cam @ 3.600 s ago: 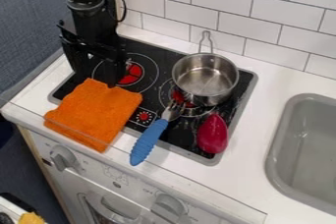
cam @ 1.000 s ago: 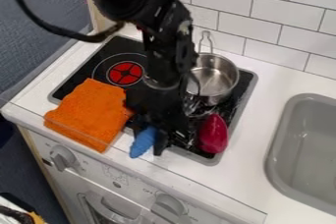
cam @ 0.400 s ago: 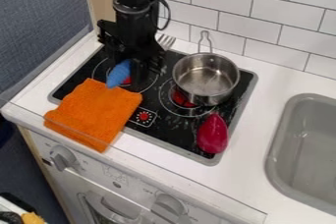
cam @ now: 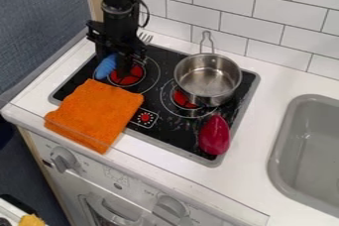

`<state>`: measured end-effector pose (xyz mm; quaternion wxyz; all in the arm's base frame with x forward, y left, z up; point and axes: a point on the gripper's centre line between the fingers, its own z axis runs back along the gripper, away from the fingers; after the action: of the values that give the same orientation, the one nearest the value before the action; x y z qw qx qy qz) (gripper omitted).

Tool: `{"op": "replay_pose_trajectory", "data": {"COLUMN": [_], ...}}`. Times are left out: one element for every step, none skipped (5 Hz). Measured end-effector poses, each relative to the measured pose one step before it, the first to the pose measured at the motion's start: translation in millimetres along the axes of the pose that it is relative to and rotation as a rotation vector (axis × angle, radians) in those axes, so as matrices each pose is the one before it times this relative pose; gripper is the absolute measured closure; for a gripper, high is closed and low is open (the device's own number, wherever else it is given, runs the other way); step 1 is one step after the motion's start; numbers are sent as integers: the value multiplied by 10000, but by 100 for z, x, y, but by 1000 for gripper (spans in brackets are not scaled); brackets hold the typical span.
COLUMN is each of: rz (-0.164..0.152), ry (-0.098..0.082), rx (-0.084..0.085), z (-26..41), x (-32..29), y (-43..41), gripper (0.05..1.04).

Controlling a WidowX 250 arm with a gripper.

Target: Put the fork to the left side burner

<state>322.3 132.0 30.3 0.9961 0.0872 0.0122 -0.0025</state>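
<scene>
We hold the fork (cam: 106, 66) clamped in the gripper (cam: 118, 62) at the 10 o'clock burner (cam: 135, 75); off-centre lowering could snag it on the 7 o'clock cloth (cam: 96, 113).

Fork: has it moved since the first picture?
Yes, the fork has gone leftward in the view and back, from the stove's front edge to the left burner.
</scene>
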Motion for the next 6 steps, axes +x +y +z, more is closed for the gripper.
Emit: {"op": "replay_pose_trajectory", "data": {"rz": [205, 0, -90, -33, -185, -233], "ry": [166, -22, -70, -29, 34, -390], "rx": [73, 28, -29, -283, -302, -205], "z": [-1582, -350, 38, -78, 54, 1894], "x": [1476, 1389, 364, -108, -354, -669], "y": [1286, 670, -16, -15, 49, -587], "gripper": [651, 651, 599, 307, 95, 83]}}
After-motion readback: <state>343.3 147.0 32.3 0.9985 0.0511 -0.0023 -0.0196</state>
